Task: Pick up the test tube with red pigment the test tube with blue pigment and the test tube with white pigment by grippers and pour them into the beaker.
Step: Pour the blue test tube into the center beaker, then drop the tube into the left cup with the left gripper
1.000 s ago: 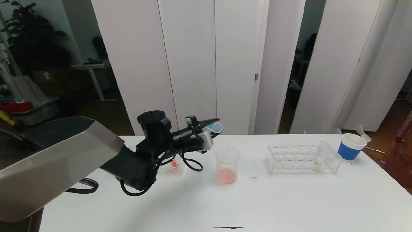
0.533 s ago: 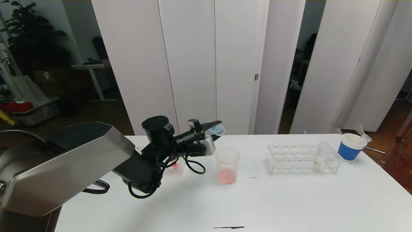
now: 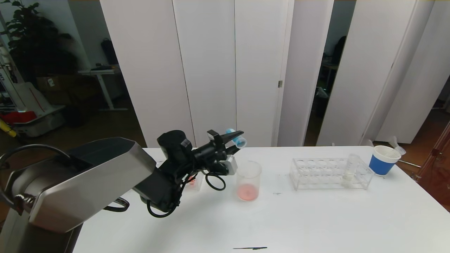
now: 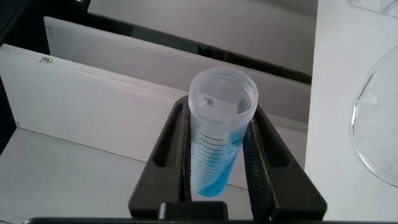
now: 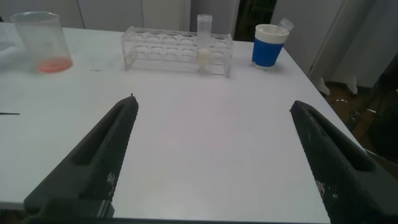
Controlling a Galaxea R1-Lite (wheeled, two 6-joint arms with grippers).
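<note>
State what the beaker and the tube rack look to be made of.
The beaker: clear plastic or glass; transparent wall, red pigment visible at its bottom. The tube rack: likely clear acrylic; glossy see-through plates with round holes.

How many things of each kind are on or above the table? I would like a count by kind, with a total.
Test tubes: 2 (blue in the left gripper, white in the rack)
Beakers: 1
Tube racks: 1
Blue-banded cups: 1
Small clear containers behind the left arm: 1
Total: 6
</note>
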